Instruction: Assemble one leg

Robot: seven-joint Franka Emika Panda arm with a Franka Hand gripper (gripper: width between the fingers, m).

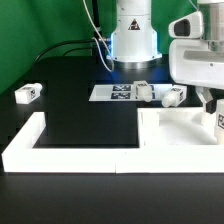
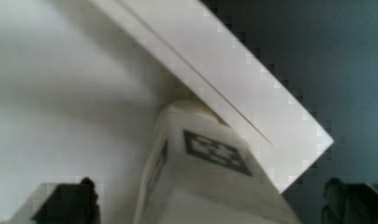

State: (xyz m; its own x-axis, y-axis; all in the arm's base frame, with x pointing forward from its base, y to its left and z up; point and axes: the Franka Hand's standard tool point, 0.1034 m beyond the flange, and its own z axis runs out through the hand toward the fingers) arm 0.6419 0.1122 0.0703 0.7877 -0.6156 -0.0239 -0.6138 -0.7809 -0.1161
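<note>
The claw (image 1: 207, 101) is cut off by the exterior view's right edge, its grip untellable.

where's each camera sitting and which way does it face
Exterior view: off the arm, facing the robot base across the black table; it sees the marker board, a loose leg and the white frame. The arm shows at this view's right.
Wrist view: on the wrist, looking down between the pincer fingertips at a white tabletop part.
Shared: the white tabletop part, probably.
</note>
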